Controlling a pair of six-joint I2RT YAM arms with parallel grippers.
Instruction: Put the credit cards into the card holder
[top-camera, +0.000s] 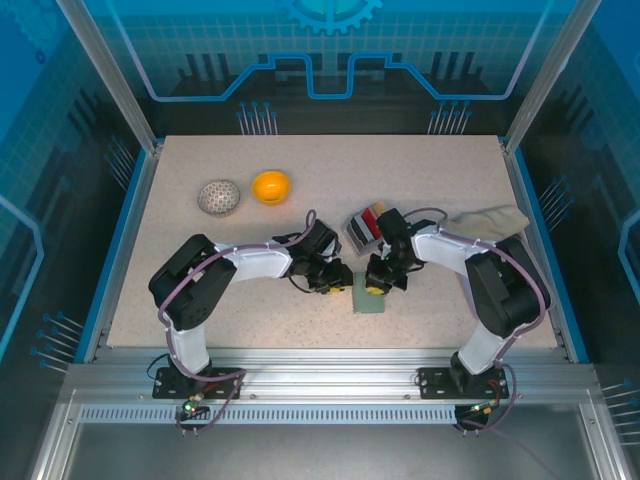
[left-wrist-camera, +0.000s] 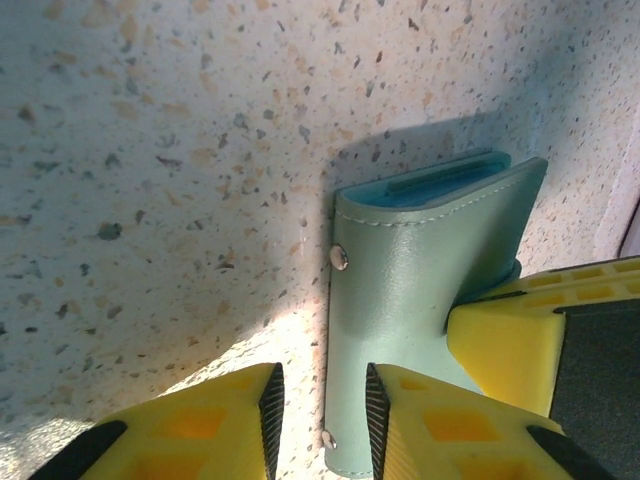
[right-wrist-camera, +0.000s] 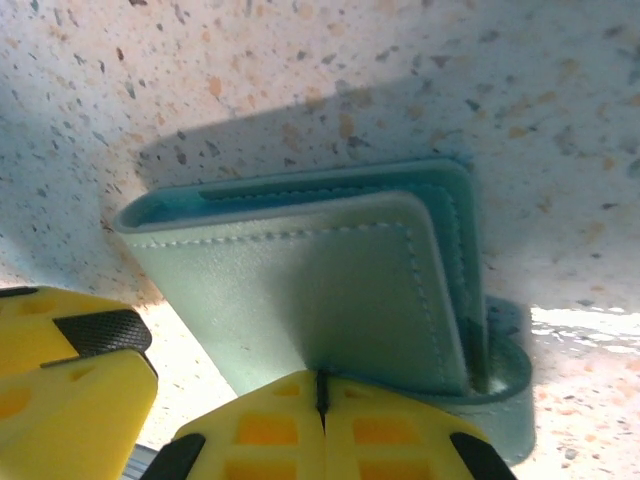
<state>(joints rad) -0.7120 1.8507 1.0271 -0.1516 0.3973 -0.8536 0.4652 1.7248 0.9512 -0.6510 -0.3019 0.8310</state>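
Closest to the lenses were the yellow fingertips (right-wrist-camera: 250, 430). The right hand (right-wrist-camera: 320, 390) was closed tight, its two tips meeting on the front cover of the card holder (right-wrist-camera: 300, 270). It seemed to be pinching that flap so the blue-grey pockets could be opened. The left hand (left-wrist-camera: 320, 385) stood slightly apart at the card holder's snap edge, one fingertip (left-wrist-camera: 430, 420) on the cover and the other over the counter (left-wrist-camera: 150, 150). It looked to be pinning rather than gripping. The credit cards (top-camera: 364, 226) lay in a fanned stack just beyond the card holder, outside it, probably kept close for the next pick. Both arms reached inward with elbows bent and wrists tipped down, meeting over the card holder.
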